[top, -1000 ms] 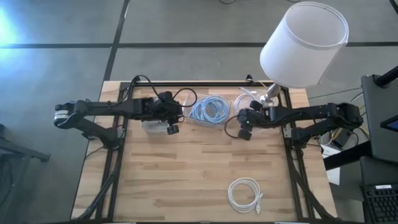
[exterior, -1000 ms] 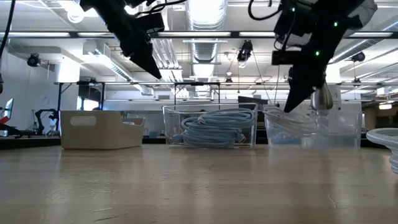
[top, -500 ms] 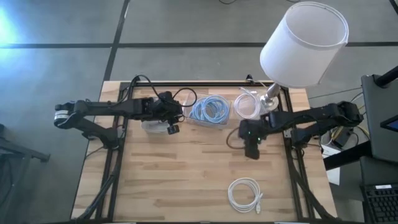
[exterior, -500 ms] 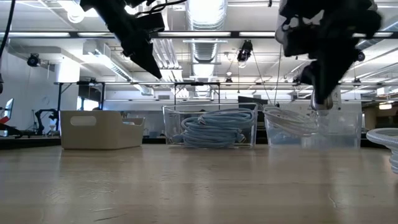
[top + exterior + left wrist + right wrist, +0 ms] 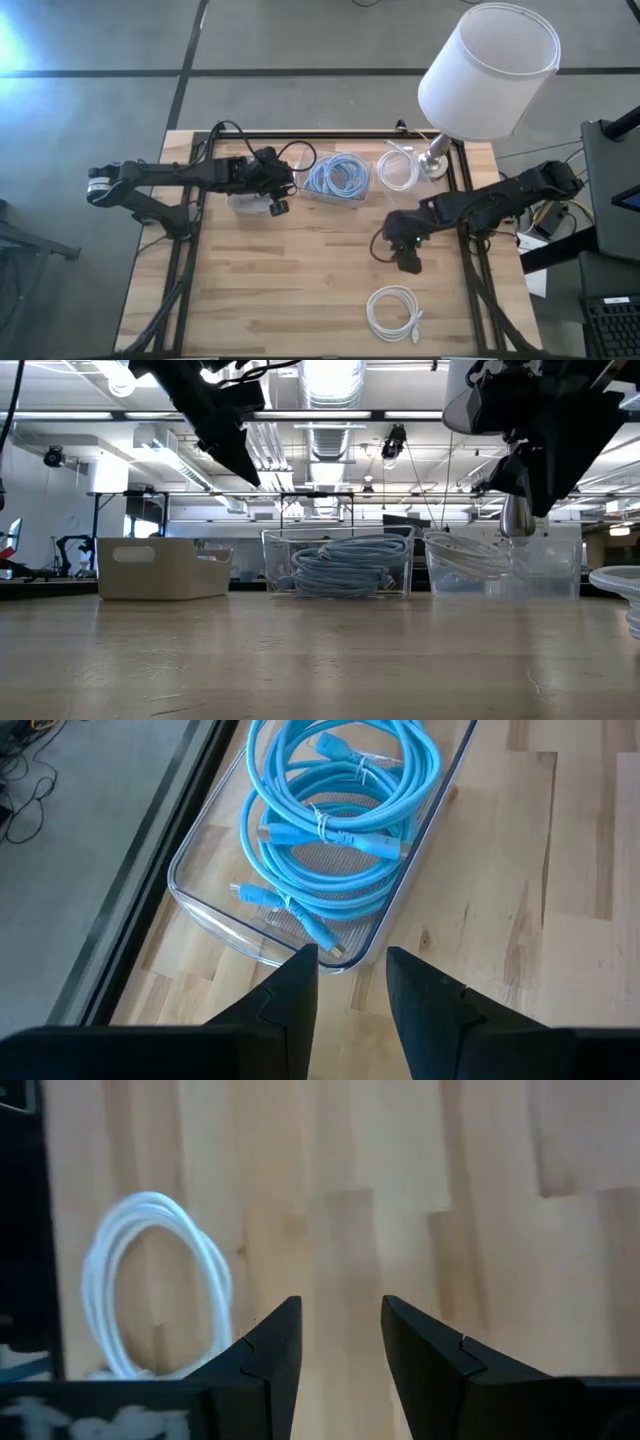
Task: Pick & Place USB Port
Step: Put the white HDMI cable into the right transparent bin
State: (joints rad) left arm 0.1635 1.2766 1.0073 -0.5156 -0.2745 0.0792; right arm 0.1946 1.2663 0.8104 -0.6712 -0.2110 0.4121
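Observation:
A white coiled USB cable [image 5: 393, 312] lies flat on the wooden table near its front edge; it also shows in the right wrist view [image 5: 160, 1285]. My right gripper [image 5: 403, 255] is open and empty, above the table a little to the far side of that coil. My left gripper [image 5: 274, 195] is open and empty at the back left, beside a clear bin of blue cables [image 5: 335, 177], which fills the left wrist view [image 5: 340, 830].
A beige bin [image 5: 165, 568] stands at the back left under my left arm. A clear bin with white cables [image 5: 400, 168] stands at the back right, next to a lamp with a large white shade [image 5: 490, 70]. Bare wood lies across the table's middle and front left.
My right gripper has gone from beside the clear bin of white cables toward the table's near edge, closing on the white coil. It stays open. My left arm has kept still.

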